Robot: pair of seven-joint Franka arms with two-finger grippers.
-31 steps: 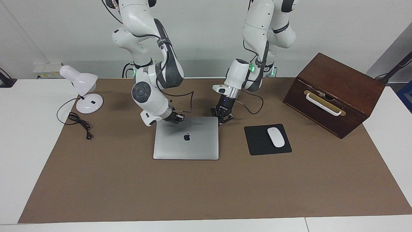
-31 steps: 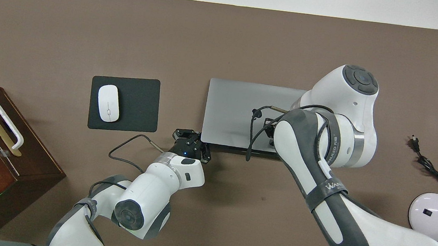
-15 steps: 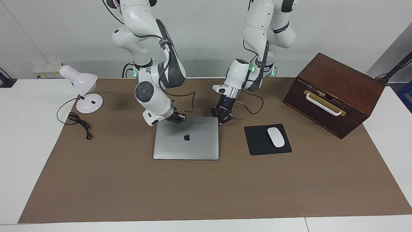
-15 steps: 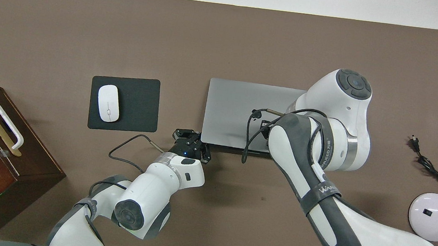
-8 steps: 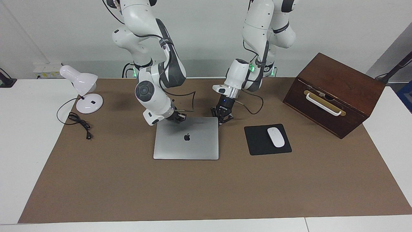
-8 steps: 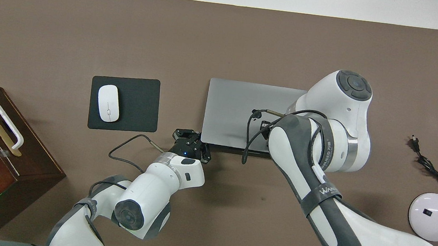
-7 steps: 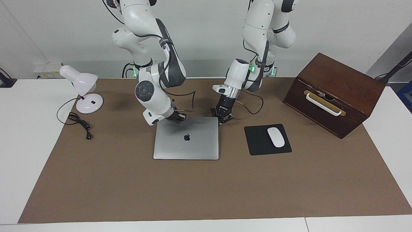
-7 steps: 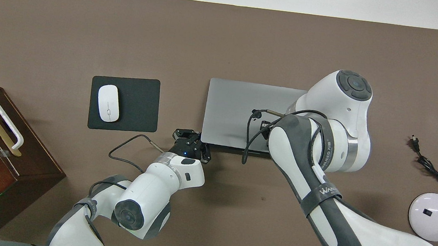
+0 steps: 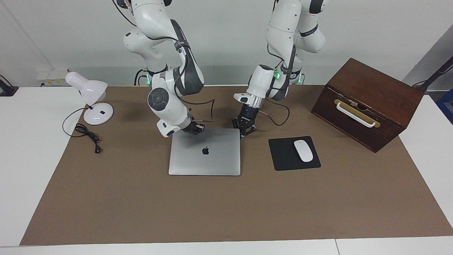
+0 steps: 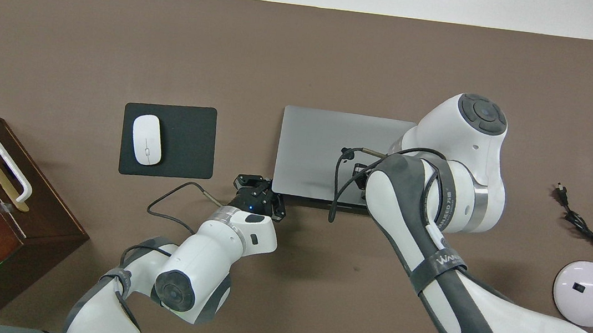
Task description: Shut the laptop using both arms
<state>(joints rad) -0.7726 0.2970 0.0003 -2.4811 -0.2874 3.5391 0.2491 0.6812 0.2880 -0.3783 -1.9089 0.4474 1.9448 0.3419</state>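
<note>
Both pincers are clenched empty: the right pincer (image 9: 196,129) has shifted a touch at the MacBook (image 9: 205,152) lid corner, the left pincer (image 9: 245,130) hasn't budged at the other corner. Lid's still ajar mid-tabletop beside the mouse pad (image 9: 293,153), so closing isn't done. From overhead the right arm hides its own pincer.

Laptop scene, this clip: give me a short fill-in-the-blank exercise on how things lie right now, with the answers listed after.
1. The laptop's lid is ____, not quite flat, with the logo on top.
2. The white mouse rests on a black ____.
3. The wooden box stands toward the ____ arm's end of the table.
4. The white lamp stands toward the ____ arm's end of the table.

Missing words: ajar; mouse pad; left; right
</note>
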